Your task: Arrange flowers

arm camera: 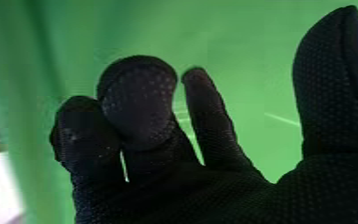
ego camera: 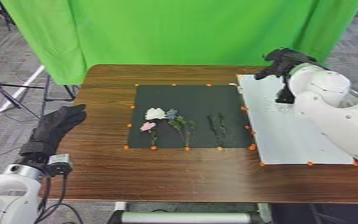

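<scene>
The right hand [ego camera: 286, 59] is found above the far part of the white board [ego camera: 286, 145], on the right side of the table [ego camera: 175, 180]. Its state is recorded as wide: in the right wrist view the thumb [arm camera: 335, 85] is set well apart from the fingers [arm camera: 138, 110], which are raised and slightly bent. Just nearer than the hand, a small dark shape [ego camera: 285, 95] is noted over the white board; what it is cannot be told.

The flowers are located well apart from the right hand, to its left and nearer the robot, laid on the black mat [ego camera: 198, 94]. At the mat's left part a white bloom [ego camera: 155, 114] is noted, with a blue bloom [ego camera: 171, 114] just beside it and a pink bloom [ego camera: 147, 126] nearer the robot. Green foliage [ego camera: 183, 124] is seen to the right of these, and a darker stem [ego camera: 218, 129] is placed farther right, between the foliage and the white board. The stems are pointed toward the robot.

Orange marks are spaced along the edges of mat and board. The left hand [ego camera: 55, 127] is held at the table's left edge, its fingers extended away from the robot. Behind the table a green curtain [ego camera: 175, 35] is hung.
</scene>
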